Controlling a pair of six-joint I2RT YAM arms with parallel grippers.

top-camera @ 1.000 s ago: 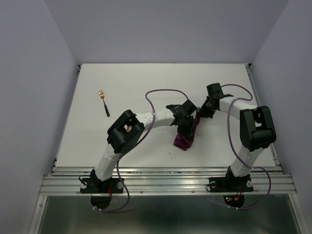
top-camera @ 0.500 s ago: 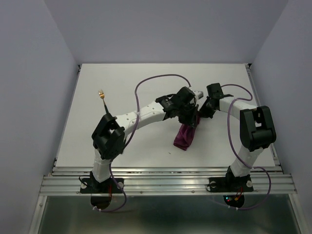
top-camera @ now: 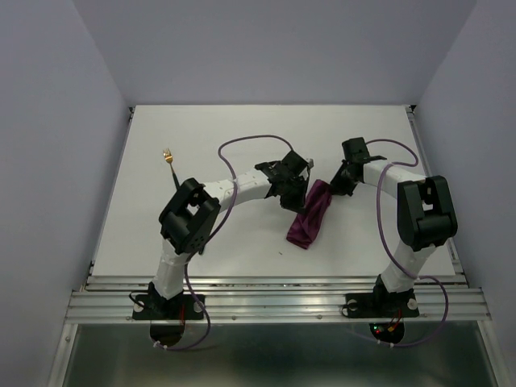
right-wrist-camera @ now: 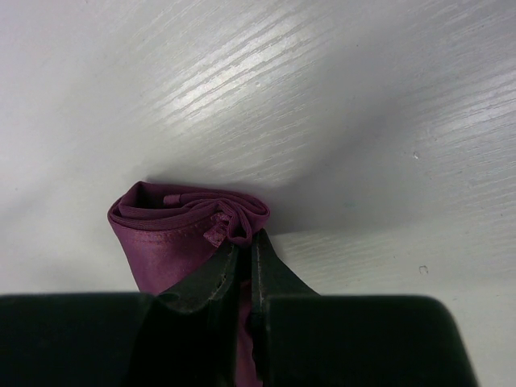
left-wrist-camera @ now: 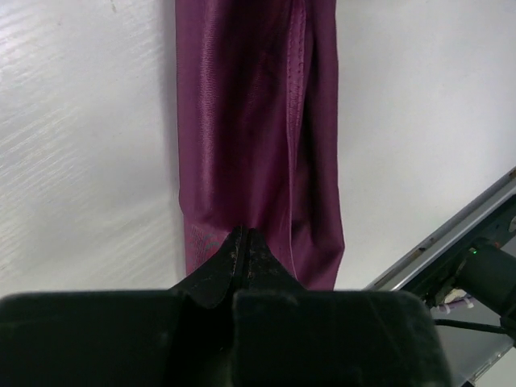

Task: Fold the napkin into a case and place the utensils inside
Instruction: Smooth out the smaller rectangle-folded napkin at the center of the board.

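The napkin [top-camera: 309, 222] lies as a narrow plum-purple folded strip on the white table [top-camera: 242, 129], running from centre-right down toward the near edge. My right gripper [top-camera: 329, 189] [right-wrist-camera: 243, 242] is shut on a cloth edge at its far, rolled end [right-wrist-camera: 173, 234]; purple cloth shows between the fingers. My left gripper [top-camera: 297, 204] [left-wrist-camera: 244, 234] hovers shut just left of the strip [left-wrist-camera: 250, 121], with nothing between its pads. A fork [top-camera: 168, 156] with a gold head lies far left; the left arm's elbow hides the end of its black handle.
The metal rail [top-camera: 274, 282] [left-wrist-camera: 451, 242] borders the table's near edge. A purple cable [top-camera: 250, 141] loops above the left forearm, and another [top-camera: 379, 214] hangs by the right arm. Grey walls close in the left, right and back sides.
My left gripper has swung off the napkin's far end to its left side, uncovering the strip. Its elbow moved over the fork's handle. The right gripper kept its hold.
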